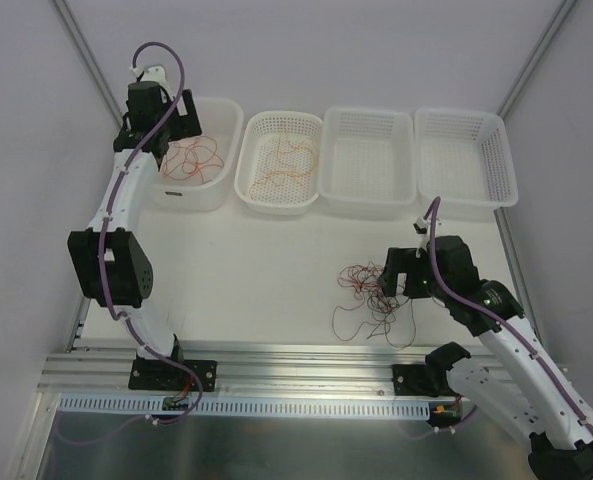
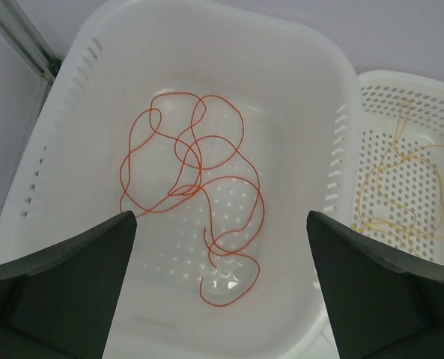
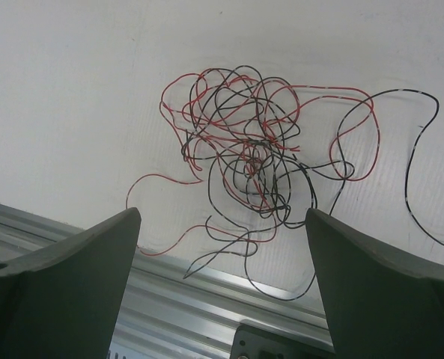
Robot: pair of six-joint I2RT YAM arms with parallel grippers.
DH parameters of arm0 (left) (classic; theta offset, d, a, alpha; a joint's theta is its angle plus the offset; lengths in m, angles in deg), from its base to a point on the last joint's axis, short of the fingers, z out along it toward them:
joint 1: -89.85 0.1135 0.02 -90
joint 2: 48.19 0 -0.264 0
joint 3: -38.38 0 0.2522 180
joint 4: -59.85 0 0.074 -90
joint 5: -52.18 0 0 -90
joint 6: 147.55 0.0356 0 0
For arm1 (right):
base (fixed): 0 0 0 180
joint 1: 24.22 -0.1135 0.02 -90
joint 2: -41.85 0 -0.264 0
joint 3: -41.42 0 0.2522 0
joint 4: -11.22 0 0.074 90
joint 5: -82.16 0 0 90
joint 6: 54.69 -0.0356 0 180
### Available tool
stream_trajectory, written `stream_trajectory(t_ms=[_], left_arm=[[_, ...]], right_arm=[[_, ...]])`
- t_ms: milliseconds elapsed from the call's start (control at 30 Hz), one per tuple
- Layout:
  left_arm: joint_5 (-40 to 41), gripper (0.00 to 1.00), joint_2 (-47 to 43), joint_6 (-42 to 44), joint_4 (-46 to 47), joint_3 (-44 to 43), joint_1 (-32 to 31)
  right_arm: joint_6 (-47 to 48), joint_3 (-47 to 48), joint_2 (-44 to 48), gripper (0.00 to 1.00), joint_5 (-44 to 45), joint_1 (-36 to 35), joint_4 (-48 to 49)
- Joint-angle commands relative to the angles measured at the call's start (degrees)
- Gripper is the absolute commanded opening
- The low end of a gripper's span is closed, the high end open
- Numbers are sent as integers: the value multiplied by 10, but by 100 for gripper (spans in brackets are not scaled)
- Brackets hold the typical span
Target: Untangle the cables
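Observation:
A tangle of thin red and black cables lies on the white table in front of the right arm. In the right wrist view the tangle sits just beyond my right gripper, which hangs over it open and empty; from above, the right gripper is at the tangle's right side. A single red-orange cable lies loose in the leftmost basket. My left gripper hovers above that basket, open, holding nothing. A thin orange cable rests in the second basket.
Two more white perforated baskets stand to the right in the same row at the back, with nothing in them. An aluminium rail runs along the table's near edge, close to the tangle. White walls enclose the table.

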Motion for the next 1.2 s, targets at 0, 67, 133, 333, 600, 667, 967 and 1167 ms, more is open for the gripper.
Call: stream_trajectory(t_ms=[0, 67, 133, 333, 600, 667, 967, 1167], left_arm=[[-38, 99, -118, -46, 14, 53, 5], [-57, 99, -178, -71, 5, 109, 5], [-89, 99, -243, -101, 4, 157, 2], [-148, 99, -408, -149, -25, 328, -35], [-173, 99, -533, -228, -39, 517, -199], [-176, 99, -534, -253, -39, 548, -232], [-108, 99, -477, -329, -7, 612, -385], [-86, 99, -440, -347, 5, 607, -418]], right_arm=[[2, 22, 4, 97, 17, -3, -14], [-1, 22, 3, 97, 27, -3, -22], [-5, 22, 2, 97, 32, -3, -24], [-35, 13, -11, 97, 95, -2, -53], [-82, -47, -45, 98, 90, -1, -20], [-94, -70, -52, 99, 91, 0, 0], [-97, -109, -178, 93, 9, 1, 130], [-76, -36, -303, 69, -64, -24, 203]])
